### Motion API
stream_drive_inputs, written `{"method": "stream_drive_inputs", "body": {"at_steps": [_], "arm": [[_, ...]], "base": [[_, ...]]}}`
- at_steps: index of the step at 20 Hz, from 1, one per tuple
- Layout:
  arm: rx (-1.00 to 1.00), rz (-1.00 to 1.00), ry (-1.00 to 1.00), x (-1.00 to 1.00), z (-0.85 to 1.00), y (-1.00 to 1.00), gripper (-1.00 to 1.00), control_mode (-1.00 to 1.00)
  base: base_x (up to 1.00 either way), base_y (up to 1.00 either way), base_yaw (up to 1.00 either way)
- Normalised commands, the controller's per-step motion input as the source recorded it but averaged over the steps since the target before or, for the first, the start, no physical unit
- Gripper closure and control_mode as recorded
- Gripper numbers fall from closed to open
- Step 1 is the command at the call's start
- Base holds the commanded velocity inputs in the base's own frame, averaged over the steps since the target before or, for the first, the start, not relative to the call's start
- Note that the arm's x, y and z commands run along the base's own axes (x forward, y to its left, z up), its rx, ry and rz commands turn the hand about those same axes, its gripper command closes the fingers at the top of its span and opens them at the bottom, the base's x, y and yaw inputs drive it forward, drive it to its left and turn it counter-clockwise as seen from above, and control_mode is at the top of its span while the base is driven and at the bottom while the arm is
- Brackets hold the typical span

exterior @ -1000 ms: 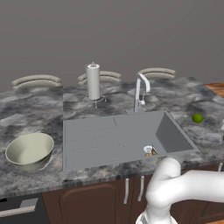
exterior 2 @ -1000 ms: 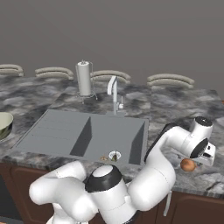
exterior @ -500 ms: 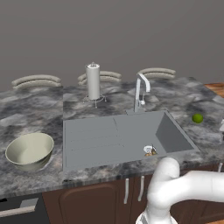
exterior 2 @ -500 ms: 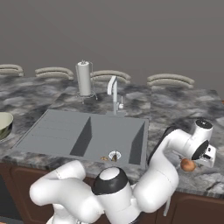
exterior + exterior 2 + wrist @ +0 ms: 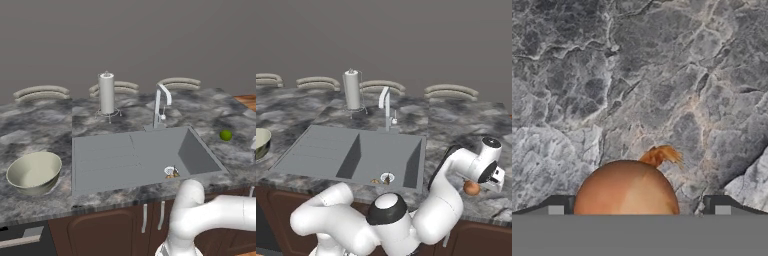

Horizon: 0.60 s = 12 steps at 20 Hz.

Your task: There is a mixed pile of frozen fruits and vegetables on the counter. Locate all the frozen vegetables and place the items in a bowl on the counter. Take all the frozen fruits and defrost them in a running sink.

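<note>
My gripper (image 5: 635, 210): jaws wide apart, holding nothing; the two dark fingertips (image 5: 558, 206) stand one on each side of the onion, at 9 and 3 o'clock of it in the hand view, with no contact that I can make out.
Onion (image 5: 627, 189): the reddish-brown oval lump, one of the frozen vegetables, sits on the counter (image 5: 662, 85) right between my tips, its dry tuft pointing to about 1 o'clock in the hand view. In the right base view it lies just under my hand, at 3 o'clock of the sink.
Step in hand: I judge this to be the approach for picking up the onion; the grasp itself is not yet made.
Next move: probably a little further down so the tips straddle its widest part, then close. It is round and smooth, so an off-centre pinch could roll it away.
Sink (image 5: 135, 155): the orange-brown fruit (image 5: 171, 174) lies by the drain.
Tap (image 5: 160, 102): at 12 o'clock of the basin; whether water runs I cannot tell.
Lime-green ball (image 5: 226, 135): on the counter at 3 o'clock of the sink, not yet moved.
Bowl (image 5: 34, 172): at 9 o'clock of the sink, well apart from the onion, nothing visible inside.
</note>
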Motion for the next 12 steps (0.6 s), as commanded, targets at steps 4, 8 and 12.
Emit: {"method": "stream_drive_inputs", "body": {"at_steps": [4,8,12], "arm": [[0.0,-0.07,0.0,0.0,-0.3,-0.02,-1.0,-1.0],[0.0,-0.13,0.02,-0.13,-0.41,-0.08,1.0,-1.0],[0.0,-0.17,0.05,-0.19,-0.3,-0.18,1.0,-1.0]], "base": [[0.0,0.0,0.0],[0.0,0.0,0.0],[0.0,0.0,0.0]]}}
